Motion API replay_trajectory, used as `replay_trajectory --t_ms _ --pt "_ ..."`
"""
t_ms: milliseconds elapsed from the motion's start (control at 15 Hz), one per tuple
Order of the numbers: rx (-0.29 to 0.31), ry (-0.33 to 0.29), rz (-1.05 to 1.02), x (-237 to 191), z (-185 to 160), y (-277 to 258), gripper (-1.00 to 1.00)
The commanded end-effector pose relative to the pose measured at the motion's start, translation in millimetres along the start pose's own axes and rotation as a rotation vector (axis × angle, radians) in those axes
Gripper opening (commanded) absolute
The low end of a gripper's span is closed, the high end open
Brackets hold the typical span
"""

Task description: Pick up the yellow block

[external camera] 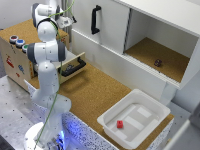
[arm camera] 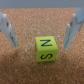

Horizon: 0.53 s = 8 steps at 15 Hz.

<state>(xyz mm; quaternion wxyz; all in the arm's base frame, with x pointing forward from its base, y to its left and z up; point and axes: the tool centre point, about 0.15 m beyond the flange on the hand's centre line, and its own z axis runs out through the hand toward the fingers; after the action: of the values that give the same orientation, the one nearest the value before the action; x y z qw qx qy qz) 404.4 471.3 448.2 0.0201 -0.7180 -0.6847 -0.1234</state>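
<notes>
1. My hand is wide open and holding nothing, with a finger standing on each side of the wrist view.
2. The yellow block sits on the cork top of the drawer unit, roughly between my fingers but a little nearer one than the other, with dark letters on its faces.
3. In the exterior view I can't find the block; my hand is up near the drawer unit and the picture is too blurry there to be sure.
4. To do this well, I'd centre over the block first, then come straight down so both fingers clear its sides.
5. It looks turned slightly against my fingers, so I'd close slowly and let it square up.
6. The red block in the white bin and the dark object in the cabinet are well apart; I ignore them.
</notes>
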Motion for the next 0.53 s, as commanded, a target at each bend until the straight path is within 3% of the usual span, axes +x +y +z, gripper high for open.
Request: replay_trajectory --t_ms 0,67,200,467 --pt "0.123 -0.185 -0.083 25.8 14.7 31.8 1.0" --pt "0.114 -0.184 -0.077 23.7 16.1 34.2 -1.0" --pt "0.127 -0.152 -0.082 21.7 11.5 34.0 -1.0" --pt "0.124 -0.16 -0.078 18.9 15.5 29.5 -1.0"
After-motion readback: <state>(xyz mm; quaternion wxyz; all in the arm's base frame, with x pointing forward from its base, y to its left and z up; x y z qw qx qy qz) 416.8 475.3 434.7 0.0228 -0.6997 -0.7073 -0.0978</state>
